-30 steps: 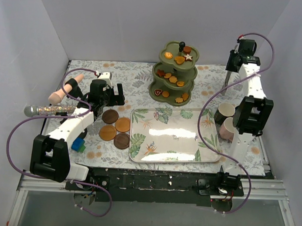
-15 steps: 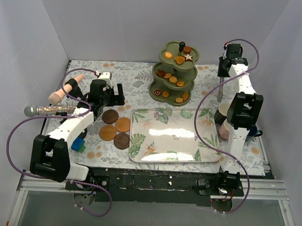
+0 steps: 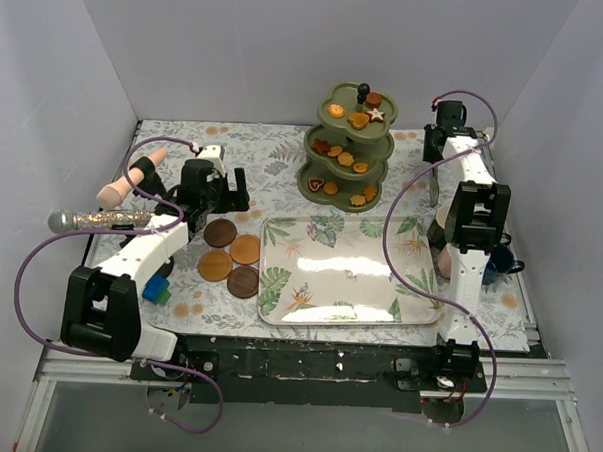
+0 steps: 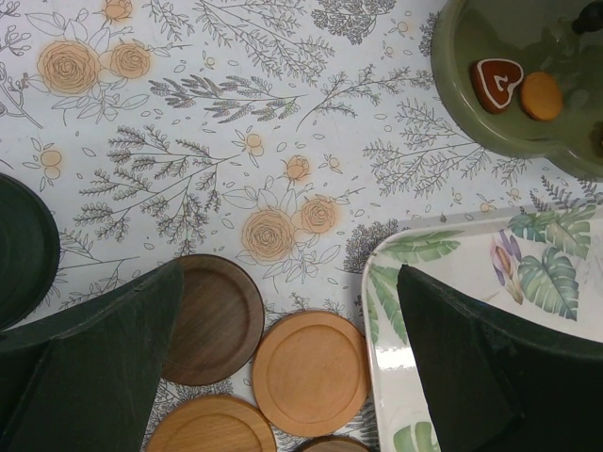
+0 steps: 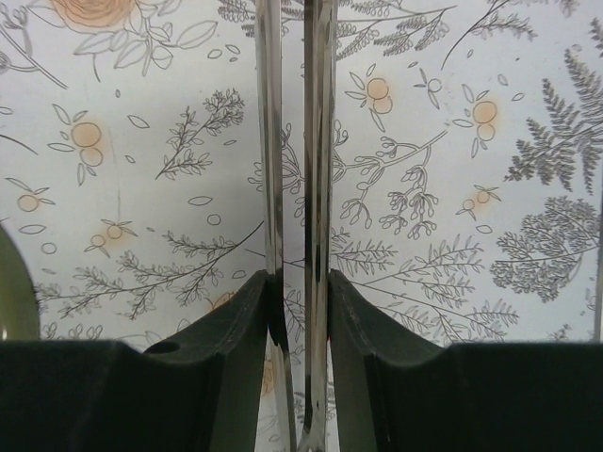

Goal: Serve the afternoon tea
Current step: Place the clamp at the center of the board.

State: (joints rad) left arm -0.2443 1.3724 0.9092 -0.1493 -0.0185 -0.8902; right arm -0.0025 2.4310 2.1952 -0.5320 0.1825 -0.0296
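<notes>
The olive-green three-tier stand (image 3: 348, 143) with a black knob stands at the back centre and carries orange and brown biscuits (image 3: 345, 159) on its tiers. Its lowest tier (image 4: 471, 113) shows a heart biscuit (image 4: 494, 83) and a round one (image 4: 541, 95). Several brown coasters (image 3: 231, 255) lie left of the tray. My left gripper (image 3: 219, 194) hangs open above them (image 4: 289, 282), over an orange coaster (image 4: 309, 372) and a dark one (image 4: 212, 318). My right gripper (image 3: 437, 155) is shut on metal tongs (image 5: 294, 141), right of the stand. Mugs (image 3: 444, 232) sit largely hidden behind the right arm.
A leaf-patterned tray (image 3: 345, 270) lies front centre; its corner shows in the left wrist view (image 4: 443, 273). A glittery microphone (image 3: 97, 219) and a peach-coloured object (image 3: 123, 178) lie at far left. Small blue and green blocks (image 3: 157, 290) sit by the left arm. White walls enclose the table.
My right arm has swung left toward the stand, carrying the tongs with it. The left arm and the coasters have not moved.
</notes>
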